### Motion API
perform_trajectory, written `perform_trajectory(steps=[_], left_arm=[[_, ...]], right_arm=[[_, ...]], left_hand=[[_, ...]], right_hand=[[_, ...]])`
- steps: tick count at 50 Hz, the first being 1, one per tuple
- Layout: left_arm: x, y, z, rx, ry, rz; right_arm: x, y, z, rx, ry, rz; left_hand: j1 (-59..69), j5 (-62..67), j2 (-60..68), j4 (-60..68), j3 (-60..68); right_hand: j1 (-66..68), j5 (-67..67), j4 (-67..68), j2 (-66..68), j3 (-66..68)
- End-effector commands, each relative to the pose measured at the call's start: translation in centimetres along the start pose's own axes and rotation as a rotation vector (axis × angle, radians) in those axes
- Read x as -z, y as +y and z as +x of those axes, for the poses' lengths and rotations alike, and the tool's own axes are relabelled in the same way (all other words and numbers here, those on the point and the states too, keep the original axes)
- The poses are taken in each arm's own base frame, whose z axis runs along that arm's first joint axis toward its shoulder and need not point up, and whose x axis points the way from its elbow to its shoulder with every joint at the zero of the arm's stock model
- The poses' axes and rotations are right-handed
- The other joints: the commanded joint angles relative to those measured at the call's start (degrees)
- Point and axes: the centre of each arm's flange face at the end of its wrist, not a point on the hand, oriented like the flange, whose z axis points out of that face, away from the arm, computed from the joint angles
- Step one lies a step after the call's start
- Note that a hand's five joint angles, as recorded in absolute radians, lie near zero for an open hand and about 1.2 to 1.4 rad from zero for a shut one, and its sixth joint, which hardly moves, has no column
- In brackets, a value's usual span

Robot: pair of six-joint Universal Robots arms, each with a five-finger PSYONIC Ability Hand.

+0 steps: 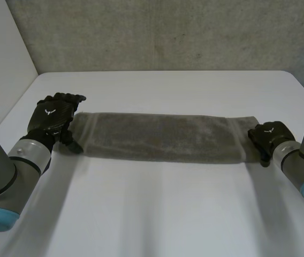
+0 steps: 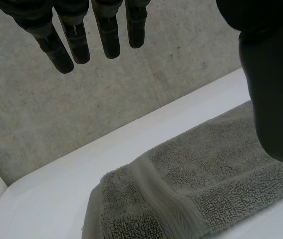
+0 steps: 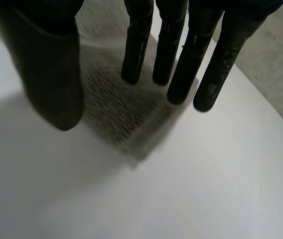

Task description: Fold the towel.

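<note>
A grey towel [image 1: 162, 136], folded into a long narrow strip, lies across the middle of the white table [image 1: 157, 214]. My left hand [image 1: 53, 118] hovers at its left end, open. Its straight fingers [image 2: 76, 40] and thumb [image 2: 276, 99] stay above the towel's banded end [image 2: 181, 199] without touching it. My right hand [image 1: 270, 136] is at the strip's right end. Its straight fingers [image 3: 181, 64] come down on the far edge of a towel corner [image 3: 116, 104]. The thumb [image 3: 52, 74] stands apart on the near side, and the corner lies flat between them.
A rough grey wall [image 1: 168, 32] rises behind the table's far edge. A pale side panel [image 1: 2, 64] stands at the left. Bare tabletop stretches in front of and behind the towel.
</note>
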Motion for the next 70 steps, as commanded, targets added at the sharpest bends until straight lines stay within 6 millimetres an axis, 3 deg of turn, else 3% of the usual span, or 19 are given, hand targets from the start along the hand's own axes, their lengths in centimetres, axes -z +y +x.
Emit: perform_trajectory(steps=[1, 2, 13, 24, 26, 28, 31, 33, 34, 36, 37, 39, 47, 50, 55, 58, 62, 66, 70], left_arm=[[-0.2, -0.2, -0.2, 0.0, -0.004, 0.008], [-0.2, -0.2, -0.2, 0.0, -0.005, 0.007], [-0.1, -0.1, -0.2, 0.0, -0.007, 0.004], [0.0, -0.2, -0.1, 0.002, -0.004, 0.006], [0.1, -0.2, 0.0, 0.001, -0.001, 0.008], [0.1, -0.2, 0.1, 0.001, 0.002, 0.007], [0.1, -0.2, 0.1, 0.001, 0.002, 0.007], [0.1, -0.2, 0.1, 0.001, 0.003, 0.006], [0.1, -0.2, 0.1, 0.001, 0.003, 0.006], [0.2, -0.1, 0.2, 0.002, 0.003, 0.003], [0.2, -0.1, 0.2, 0.002, 0.003, 0.002], [0.2, -0.1, 0.2, 0.002, 0.003, 0.002], [0.1, -0.1, 0.0, 0.002, 0.0, 0.002], [0.1, 0.0, 0.1, 0.002, 0.0, 0.001], [0.2, 0.0, 0.1, 0.0, 0.002, 0.001], [0.1, -0.1, 0.1, 0.0, 0.001, 0.002], [0.1, -0.1, 0.2, 0.0, 0.003, 0.002], [0.2, 0.0, 0.2, -0.001, 0.006, 0.001], [0.1, 0.0, 0.3, -0.003, 0.009, 0.002]], right_arm=[[-1.9, 1.6, 2.5, 0.011, 0.081, -0.064], [-2.2, 1.9, 3.5, 0.001, 0.11, -0.074], [-1.1, 0.3, 12.9, -0.034, 0.383, -0.028], [-0.9, -2.2, 14.0, -0.02, 0.417, 0.054], [-0.6, -3.9, 13.5, -0.011, 0.41, 0.105], [0.5, -9.0, 9.9, 0.045, 0.347, 0.246], [1.2, -11.4, 7.3, 0.066, 0.294, 0.32], [2.2, -14.7, 2.2, 0.101, 0.2, 0.426], [2.2, -14.7, 2.2, 0.102, 0.199, 0.426], [3.3, -16.6, -3.5, 0.142, 0.085, 0.505], [3.3, -16.6, -3.5, 0.142, 0.084, 0.506], [5.4, -18.4, -10.0, 0.202, -0.042, 0.604], [6.2, -16.8, -19.6, 0.303, -0.261, 0.661], [6.5, -16.3, -20.7, 0.309, -0.304, 0.667], [6.9, -15.5, -21.2, 0.279, -0.392, 0.669], [7.1, -15.8, -20.4, 0.237, -0.387, 0.662], [7.6, -16.9, -16.4, 0.105, -0.325, 0.624], [6.6, -14.8, -12.2, 0.06, -0.251, 0.49], [6.1, -12.2, -11.0, 0.059, -0.256, 0.368]], left_hand=[[-4.69, -12.38, -4.21, -4.27, -3.45], [-4.69, -12.38, -4.21, -4.27, -3.45], [-4.69, -12.38, -4.21, -4.27, -3.45], [-4.69, -12.38, -4.21, -4.27, -3.45], [-4.69, -12.38, -4.21, -4.27, -3.45], [-4.69, -12.38, -4.21, -4.27, -3.45], [-4.69, -12.38, -4.21, -4.27, -3.45], [-4.69, -12.38, -4.21, -4.27, -3.45], [-4.69, -12.38, -4.21, -4.27, -3.45], [-4.69, -12.38, -4.21, -4.27, -3.45], [-4.69, -12.38, -4.21, -4.27, -3.45], [-4.69, -12.38, -4.21, -4.27, -3.45], [-4.69, -12.38, -4.21, -4.27, -3.45], [-4.69, -12.38, -4.21, -4.27, -3.45], [-4.69, -12.38, -4.21, -4.27, -3.45], [-4.69, -12.38, -4.21, -4.27, -3.45], [-4.69, -12.38, -4.21, -4.27, -3.45], [-4.69, -12.38, -4.21, -4.27, -3.45], [-4.69, -12.38, -4.21, -4.27, -3.45]], right_hand=[[17.83, 17.57, 17.83, 17.61, 17.7], [37.72, 37.45, 37.71, 37.5, 37.58], [37.92, 37.65, 37.91, 37.7, 37.78], [37.92, 37.65, 37.91, 37.7, 37.78], [37.92, 37.65, 37.91, 37.7, 37.78], [37.92, 37.65, 37.91, 37.7, 37.78], [37.92, 37.65, 37.91, 37.7, 37.78], [37.92, 37.65, 37.91, 37.7, 37.78], [37.92, 37.65, 37.91, 37.7, 37.78], [37.92, 37.65, 37.91, 37.7, 37.78], [37.92, 37.65, 37.91, 37.7, 37.78], [37.92, 37.65, 37.91, 37.7, 37.78], [37.92, 37.65, 37.91, 37.7, 37.78], [37.92, 37.65, 37.91, 37.7, 37.78], [-26.34, -26.61, -26.35, -26.57, -26.48], [-27.96, -28.23, -27.97, -28.18, -28.1], [-30.99, -31.25, -31.0, -31.21, -31.12], [-29.82, -30.09, -29.83, -30.04, -29.96], [-28.63, -28.9, -28.64, -28.86, -28.77]])
